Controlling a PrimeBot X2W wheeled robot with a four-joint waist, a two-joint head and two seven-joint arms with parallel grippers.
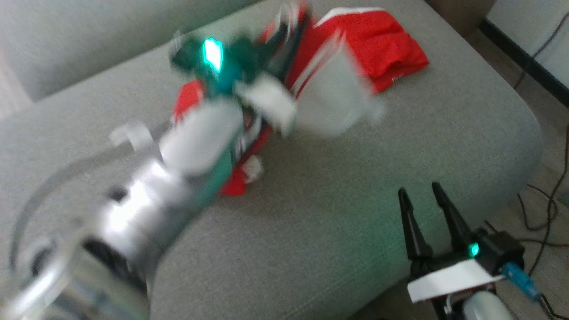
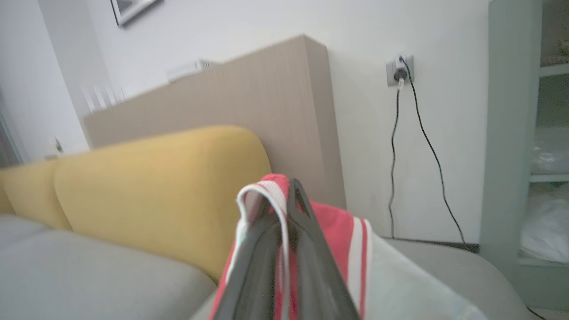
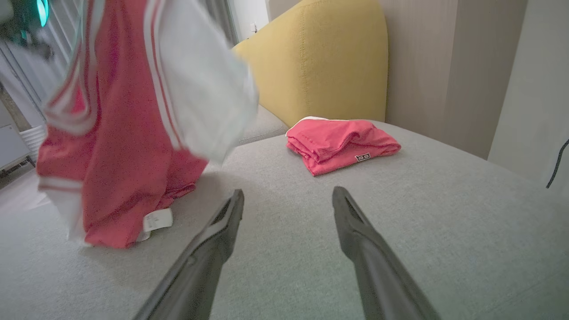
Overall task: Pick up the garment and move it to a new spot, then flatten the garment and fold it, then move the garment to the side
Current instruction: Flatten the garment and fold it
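Left gripper [image 2: 289, 195] tight on the red-and-white garment [image 3: 124, 133] — right gripper [image 3: 288, 193] spread, folded red cloth [image 3: 342, 144] ahead on grey sofa [image 3: 444, 231].

No legible text or numbers anywhere.

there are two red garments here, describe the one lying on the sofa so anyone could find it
On the grey sofa, look to the seat just in front of the yellow cushion. The folded garment lies there. It is red with a small dark label, unlike the red-and-white garment hanging from the left claw.
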